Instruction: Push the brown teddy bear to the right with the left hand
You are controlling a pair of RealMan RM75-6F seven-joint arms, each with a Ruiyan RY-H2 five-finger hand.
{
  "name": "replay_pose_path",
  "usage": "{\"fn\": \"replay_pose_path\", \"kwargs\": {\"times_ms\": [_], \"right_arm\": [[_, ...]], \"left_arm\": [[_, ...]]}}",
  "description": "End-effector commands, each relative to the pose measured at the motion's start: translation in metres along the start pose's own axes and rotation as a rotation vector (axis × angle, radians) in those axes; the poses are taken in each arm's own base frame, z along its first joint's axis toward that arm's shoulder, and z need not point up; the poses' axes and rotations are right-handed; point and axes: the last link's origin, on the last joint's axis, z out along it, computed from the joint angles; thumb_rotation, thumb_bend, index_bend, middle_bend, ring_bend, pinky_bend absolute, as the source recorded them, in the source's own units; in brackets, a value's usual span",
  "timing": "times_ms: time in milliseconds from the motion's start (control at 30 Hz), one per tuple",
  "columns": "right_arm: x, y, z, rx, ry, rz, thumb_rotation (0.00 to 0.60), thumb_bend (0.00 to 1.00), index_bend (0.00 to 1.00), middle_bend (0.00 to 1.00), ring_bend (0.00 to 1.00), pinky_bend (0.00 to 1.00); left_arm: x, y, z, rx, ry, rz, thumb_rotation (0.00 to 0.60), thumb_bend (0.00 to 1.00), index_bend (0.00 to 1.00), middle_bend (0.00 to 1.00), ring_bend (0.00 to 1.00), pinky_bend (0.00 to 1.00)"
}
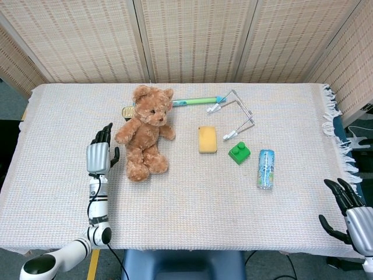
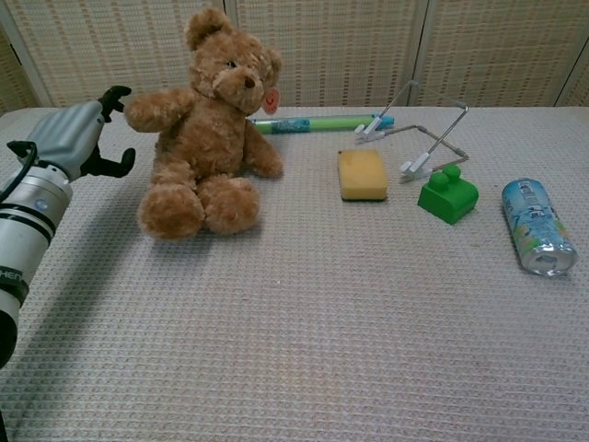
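The brown teddy bear (image 1: pixel 144 132) (image 2: pixel 210 138) sits upright on the woven cloth, left of centre, facing the front. My left hand (image 1: pixel 99 154) (image 2: pixel 75 140) is a short way to the bear's left, apart from it, fingers spread and holding nothing. The bear's near arm reaches toward that hand without touching it. My right hand (image 1: pixel 348 213) hangs off the table's front right corner with its fingers apart and empty; the chest view does not show it.
Right of the bear lie a yellow sponge (image 1: pixel 207 139), a green block (image 1: pixel 239 153), a blue can (image 1: pixel 266 169) on its side, a wire stand (image 1: pixel 236 114) and a green pen (image 1: pixel 195 101). A small round object (image 1: pixel 127 111) peeks out behind the bear.
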Motion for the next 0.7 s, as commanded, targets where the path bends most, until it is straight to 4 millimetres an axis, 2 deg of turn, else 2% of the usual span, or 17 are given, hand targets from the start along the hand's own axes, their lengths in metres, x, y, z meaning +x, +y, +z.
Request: {"fn": "replay_pose_path", "kwargs": {"times_ms": [33,200,300,433,533,600,700], "right_arm": [[0.0,0.0,0.0,0.0,-0.002,0.0,0.6,0.27,0.0,0.09,0.0,0.24],[-0.001,-0.001,0.001,0.001,-0.003,0.0,0.6,0.27,0.0,0.09,0.0,0.24],[-0.001,-0.001,0.001,0.001,-0.003,-0.001,0.6,0.27,0.0,0.09,0.0,0.25],[-0.004,-0.002,0.0,0.006,-0.007,-0.007,0.6,0.27,0.0,0.09,0.0,0.25],[-0.007,-0.003,0.0,0.005,-0.016,-0.018,0.6,0.27,0.0,0.09,0.0,0.25],[-0.009,-0.003,0.001,0.003,-0.027,-0.025,0.6,0.27,0.0,0.09,0.0,0.25],[-0.013,-0.004,0.001,-0.003,-0.047,-0.041,0.6,0.27,0.0,0.09,0.0,0.25]], "left_arm": [[0.009,-0.009,-0.006,-0.019,0.015,-0.012,0.6,0.47,0.0,0.07,0.12,0.38],[0.037,-0.031,-0.036,-0.137,0.058,-0.019,0.6,0.47,0.02,0.09,0.13,0.38],[0.055,-0.05,-0.068,-0.203,0.039,-0.036,0.6,0.47,0.06,0.13,0.15,0.38],[0.07,-0.077,-0.118,-0.243,-0.111,-0.001,0.6,0.47,0.15,0.17,0.16,0.38],[0.082,-0.086,-0.143,-0.25,-0.169,0.022,0.6,0.47,0.19,0.2,0.17,0.38],[0.086,-0.089,-0.155,-0.243,-0.176,0.015,0.6,0.47,0.2,0.21,0.17,0.38],[0.09,-0.09,-0.162,-0.225,-0.178,0.003,0.6,0.47,0.21,0.22,0.17,0.38]]}}
